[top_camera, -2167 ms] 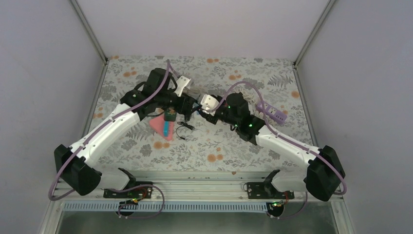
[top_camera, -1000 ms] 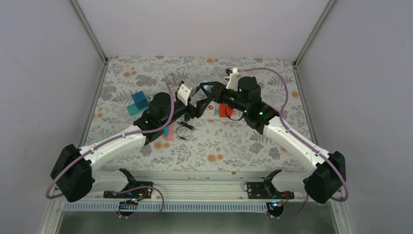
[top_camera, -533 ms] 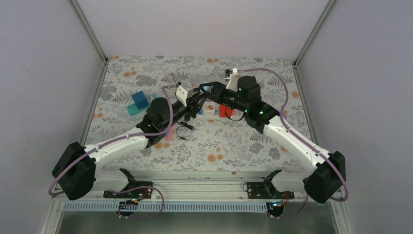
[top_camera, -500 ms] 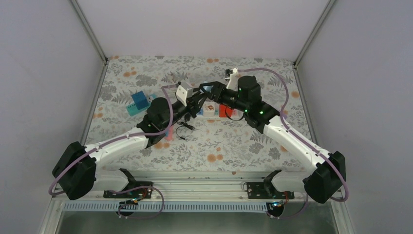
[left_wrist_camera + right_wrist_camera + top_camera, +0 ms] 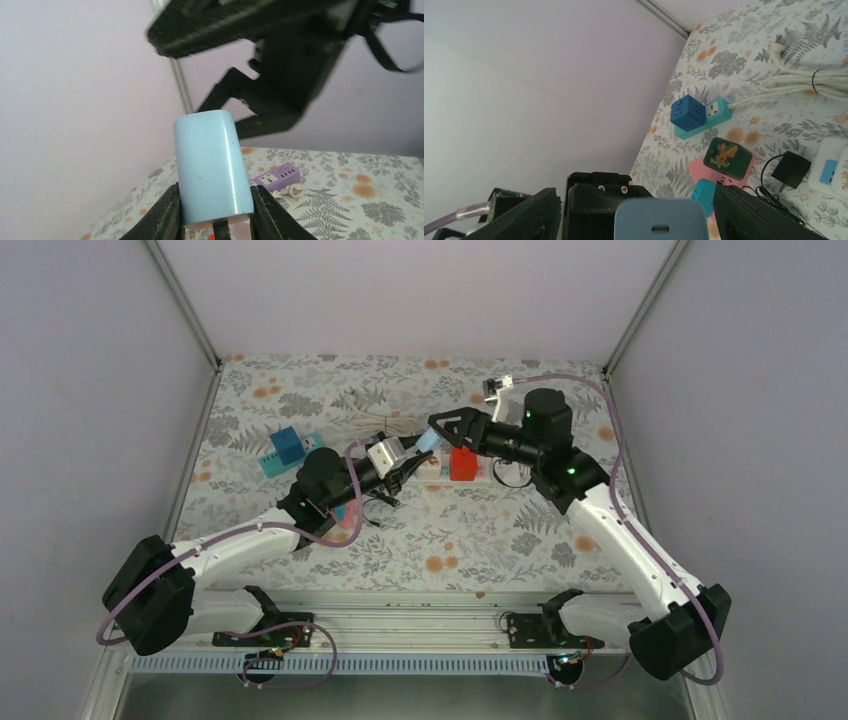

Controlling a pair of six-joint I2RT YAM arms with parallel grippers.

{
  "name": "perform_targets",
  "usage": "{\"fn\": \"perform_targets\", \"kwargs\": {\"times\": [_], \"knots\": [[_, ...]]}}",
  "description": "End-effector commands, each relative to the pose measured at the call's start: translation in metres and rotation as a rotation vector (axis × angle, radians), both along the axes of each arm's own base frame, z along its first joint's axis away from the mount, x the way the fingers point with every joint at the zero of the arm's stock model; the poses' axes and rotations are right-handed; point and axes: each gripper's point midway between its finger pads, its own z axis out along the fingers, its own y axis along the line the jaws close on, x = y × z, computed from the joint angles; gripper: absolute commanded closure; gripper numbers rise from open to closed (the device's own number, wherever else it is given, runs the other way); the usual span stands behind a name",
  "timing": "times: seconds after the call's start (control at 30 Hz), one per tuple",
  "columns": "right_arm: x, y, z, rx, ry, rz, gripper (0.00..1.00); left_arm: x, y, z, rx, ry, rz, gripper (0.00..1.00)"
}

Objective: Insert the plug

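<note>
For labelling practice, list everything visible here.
light blue plug: one, pale blue, in left gripper
cube socket: one, dark blue, on teal strip
teal strip: one, teal, far left
pink strip: one, pink, under green plug
green plug: one, green, on pink strip
turquoise plug: one, turquoise, on pink strip
black adapter: one, black, beside pink strip
red cube: one, red, centre
purple strip: one, purple, beyond plug
white cable: one, white, far side
left gripper: one, black, shut on plug
right gripper: one, black, open, near plug

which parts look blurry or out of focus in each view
Left wrist: the plug is sharp, the black right tool above it smeared and backlit. Right wrist: the plug's near end is soft, the teal power strip crisp. Top: even light, no glare.
</note>
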Motion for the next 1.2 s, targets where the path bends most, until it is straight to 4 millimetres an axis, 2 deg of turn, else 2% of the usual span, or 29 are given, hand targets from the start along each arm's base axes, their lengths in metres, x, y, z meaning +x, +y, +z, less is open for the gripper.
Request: {"fn": "perform_targets", "kwargs": {"times": [0.0, 0.17, 0.27, 0.37, 0.47, 0.57, 0.7, 0.77, 0.83, 0.87, 0.93, 0.97, 1.03, 1.17], "knots": [[-0.023, -0.004, 0.012, -0.043, -0.017, 0.136, 0.22, -0.03, -0.007, 0.022, 0.057, -0.216, -0.144, 0.77], [-0.026, -0.011, -0.002, -0.114, -0.007, 0.138, 0.19, -0.035, -0.012, 0.022, 0.079, -0.245, -0.194, 0.77], [-0.033, -0.007, -0.007, -0.121, 0.008, 0.193, 0.18, -0.035, -0.015, 0.021, 0.089, -0.246, -0.21, 0.77], [-0.031, -0.008, -0.023, -0.165, 0.054, 0.194, 0.22, -0.037, -0.015, 0.025, 0.085, -0.258, -0.221, 0.77], [-0.038, -0.005, -0.022, -0.137, 0.055, 0.229, 0.24, -0.035, -0.016, 0.022, 0.095, -0.259, -0.224, 0.77], [-0.039, -0.005, -0.021, -0.127, 0.062, 0.239, 0.34, -0.032, -0.019, 0.018, 0.118, -0.253, -0.23, 0.77], [-0.041, -0.001, -0.021, -0.104, 0.091, 0.26, 0.56, -0.029, -0.02, 0.016, 0.126, -0.253, -0.227, 0.77], [-0.039, -0.001, -0.021, -0.104, 0.094, 0.249, 0.62, -0.024, -0.019, 0.016, 0.121, -0.24, -0.201, 0.75], [-0.028, -0.008, -0.022, -0.132, 0.08, 0.179, 0.65, -0.016, -0.017, 0.016, 0.113, -0.209, -0.172, 0.66], [-0.021, -0.013, -0.024, -0.15, 0.07, 0.137, 0.66, -0.01, -0.014, 0.017, 0.101, -0.183, -0.14, 0.56], [-0.003, -0.027, -0.029, -0.198, 0.051, 0.035, 0.66, 0.006, -0.006, 0.017, 0.07, -0.118, -0.049, 0.2], [0.01, -0.037, -0.034, -0.238, 0.044, -0.038, 0.65, 0.015, -0.001, 0.016, 0.051, -0.08, 0.007, 0.13], [0.034, -0.062, -0.047, -0.327, 0.036, -0.184, 0.65, 0.029, 0.011, 0.011, 0.027, -0.006, 0.096, 0.08], [0.079, -0.133, -0.076, -0.519, 0.063, -0.529, 0.65, 0.052, 0.035, 0.007, -0.052, 0.12, 0.26, 0.03]]}}
